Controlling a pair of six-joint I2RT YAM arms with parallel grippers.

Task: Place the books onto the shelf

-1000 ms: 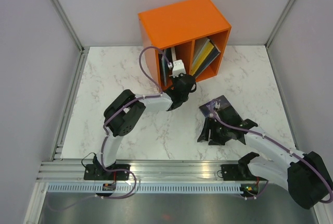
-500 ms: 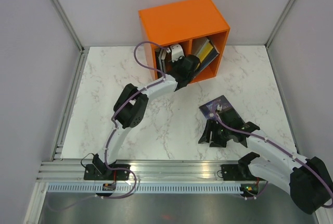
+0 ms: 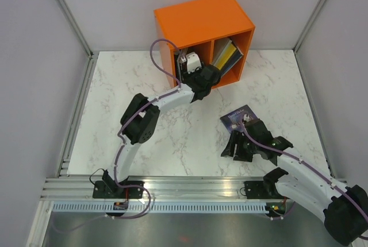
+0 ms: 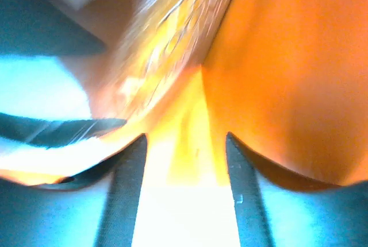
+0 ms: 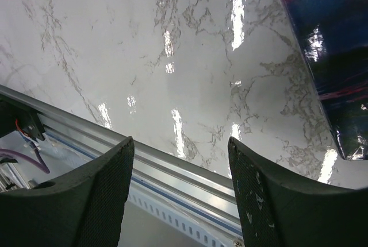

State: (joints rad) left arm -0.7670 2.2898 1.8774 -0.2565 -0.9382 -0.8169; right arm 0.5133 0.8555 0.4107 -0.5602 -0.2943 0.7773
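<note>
Closest to me, the right tool [image 5: 179,149] hangs wide and empty over the table [image 3: 126,86], with the purple book [image 3: 241,115] flat just beside it. Further back, the left tool [image 4: 185,138] has pushed into the shelf's [image 3: 201,20] left compartment and just spread apart, nothing between. Looks like the purple book's still on the table.

The surface [image 3: 109,103] is viewed whole from high behind its near edge. The shelf [image 4: 287,74] interior is seen close-up from the left wrist; that near edge and its rail [image 5: 172,163], also caught overhead, from the right wrist.
</note>
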